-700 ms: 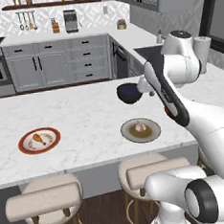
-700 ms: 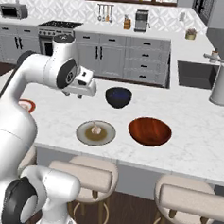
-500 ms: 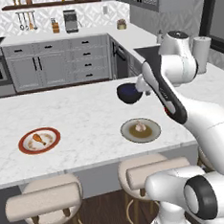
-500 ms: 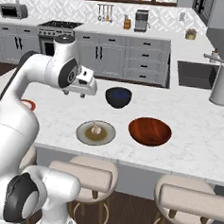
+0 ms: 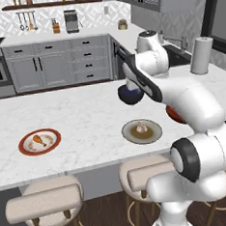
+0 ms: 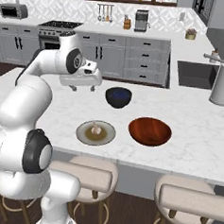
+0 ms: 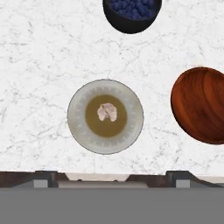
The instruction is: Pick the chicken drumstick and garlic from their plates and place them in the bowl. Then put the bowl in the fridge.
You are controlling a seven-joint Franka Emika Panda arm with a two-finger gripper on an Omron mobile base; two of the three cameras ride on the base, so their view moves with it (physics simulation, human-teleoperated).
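The garlic (image 7: 107, 112) lies in the brown middle of the grey-rimmed plate (image 7: 76, 116), straight below my hand. My gripper (image 7: 111, 177) hangs open and empty well above the counter, left of the plate (image 6: 82, 130) and the garlic (image 6: 96, 130) in the right base view. The reddish-brown bowl (image 6: 149, 131) sits empty just right of that plate. The chicken drumstick (image 5: 38, 139) rests on the red-rimmed plate (image 5: 26, 147) far to the left, well away from my gripper (image 6: 83, 86). The fridge is out of view.
A dark blue bowl (image 6: 118, 97) stands behind the grey-rimmed plate. A silver canister (image 6: 223, 84) stands at the counter's far right by a sink (image 6: 194, 74). Stools (image 6: 83, 176) line the near edge. Bare marble lies between the two plates.
The arm's upper links have swung clearly and carried the hand with them over the counter. Plates, bowls and food have not moved.
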